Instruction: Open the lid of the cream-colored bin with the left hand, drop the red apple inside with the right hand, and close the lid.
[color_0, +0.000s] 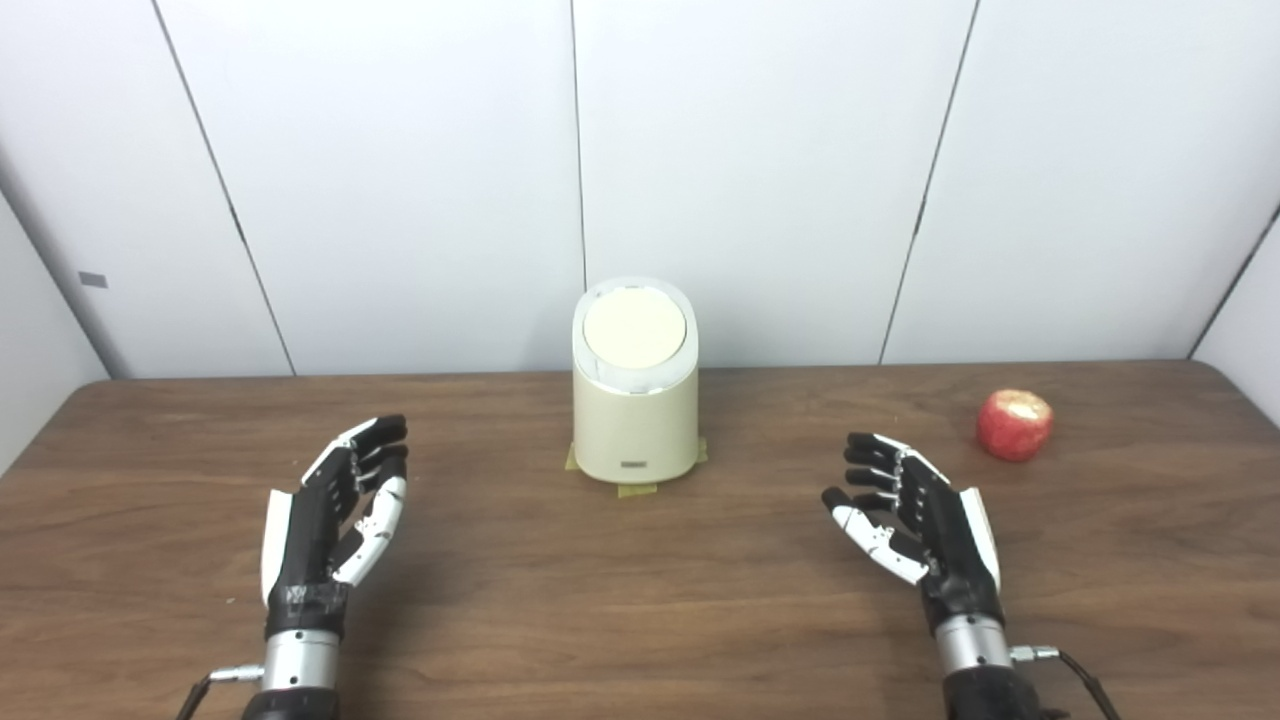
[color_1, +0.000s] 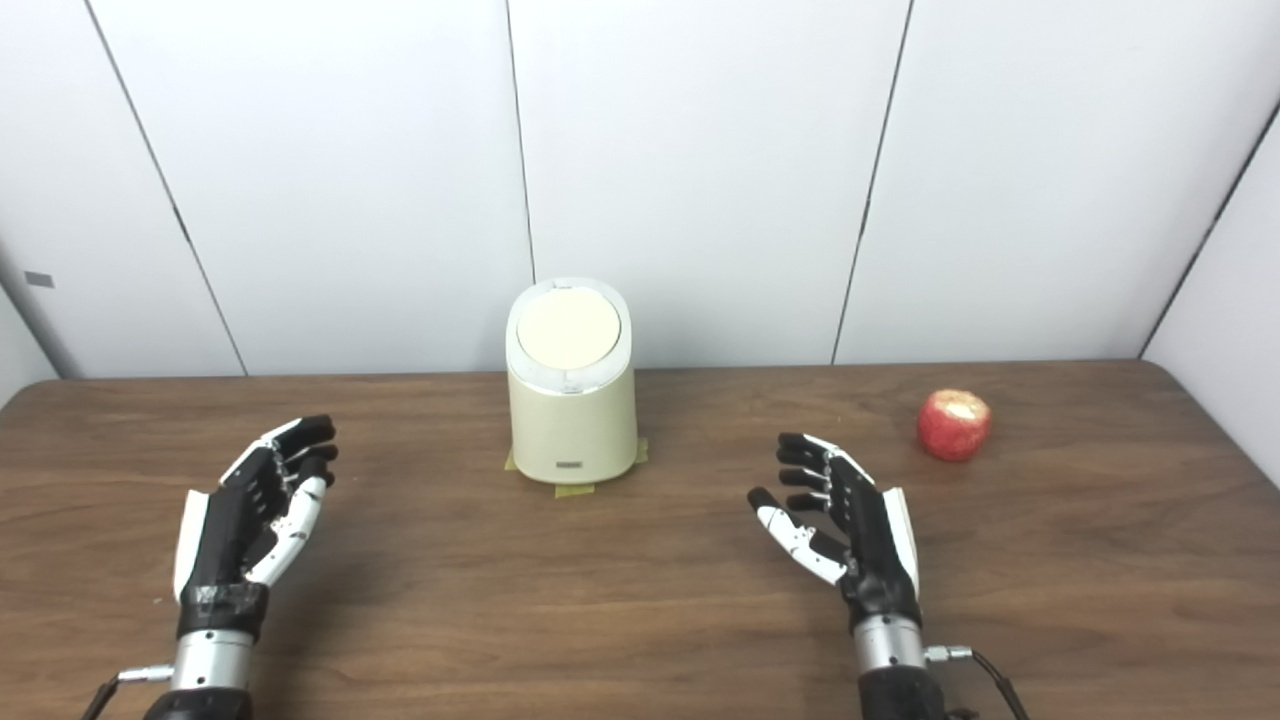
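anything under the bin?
Yellowish tape pokes out from under the bin at its front and both sides, on the table. The rest of the base is hidden. The lid is shut, so the inside is unseen.

My left hand (color_0: 335, 515) is hovering open over bare desk (color_0: 620, 600), and nothing is standing between it and the bin (color_0: 635, 410), which is sitting upright at the middle back with its lid (color_0: 634, 328) shut. My right hand (color_0: 915, 520) is hovering open too, with clear wood lying between it and the apple (color_0: 1014, 424) off to its right. The wall (color_0: 760, 180) is closing off the room just behind the bin.
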